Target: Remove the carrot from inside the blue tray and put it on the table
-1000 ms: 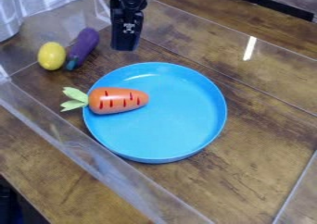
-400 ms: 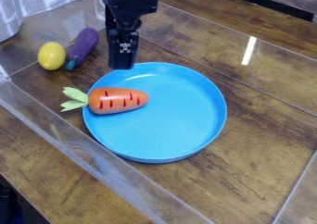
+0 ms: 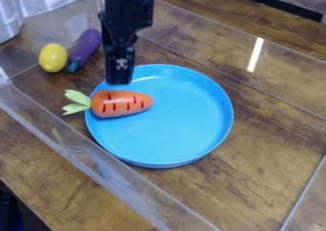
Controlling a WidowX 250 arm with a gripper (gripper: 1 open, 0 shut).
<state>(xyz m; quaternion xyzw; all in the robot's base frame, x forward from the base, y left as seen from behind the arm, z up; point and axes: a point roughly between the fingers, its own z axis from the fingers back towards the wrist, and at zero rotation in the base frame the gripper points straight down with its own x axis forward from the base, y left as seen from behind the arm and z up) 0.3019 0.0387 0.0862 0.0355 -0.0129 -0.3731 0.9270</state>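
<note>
Carrot (image 3: 121,103) lies inside the blue tray (image 3: 192,130), at its left edge, orange body on the tray floor and pale leafy top (image 3: 76,101) sticking out over the rim toward the left. Long axis runs roughly left to right across the view, leaves left, blunt end right.

Gripper (image 3: 118,74) hangs pointing down, just above and slightly behind the carrot body as this camera shows it. Fingers are dark and seen nearly end-on, so the gap between them is hard to read; it appears spread, holding nothing. No contact with the carrot visible.

Key relation: carrot sits directly below and a little toward the camera from the fingertips. Judgement: a short descent with a small shift toward the camera would put the fingers astride the orange body. Closing across the short width, not along the length, looks the safer grasp.

Lemon (image 3: 51,56) and eggplant (image 3: 84,46) rest on the table (image 3: 254,197) beyond the tray, well clear of the descent path.
</note>
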